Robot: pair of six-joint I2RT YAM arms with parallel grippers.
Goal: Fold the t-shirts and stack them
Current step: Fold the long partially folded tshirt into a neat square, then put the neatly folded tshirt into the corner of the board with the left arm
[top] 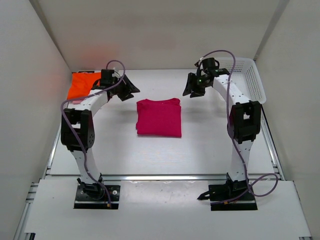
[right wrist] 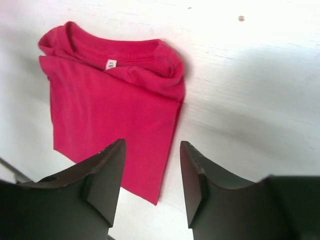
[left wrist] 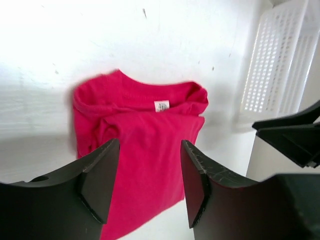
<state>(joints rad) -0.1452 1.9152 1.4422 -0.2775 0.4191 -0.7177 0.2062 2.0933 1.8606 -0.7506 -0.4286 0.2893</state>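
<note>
Magenta shirt [top: 159,117] lay folded flat at the middle of the table [top: 210,150], collar toward the far side, a white label showing inside the neck. The orange shirt [top: 82,84] sat in the far left corner, partly hidden by the left arm. The left gripper [top: 129,90] hung above the table near the folded one's far left corner, jaws apart and empty. The right gripper [top: 191,88] hung near its far right corner, likewise spread, holding nothing. A basket [top: 247,80] stood at the far right.

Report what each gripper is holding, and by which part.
Nothing is held. The left gripper and the right gripper both stand open with empty jaws, clear of the folded magenta t-shirt, which lies free on the table.
</note>
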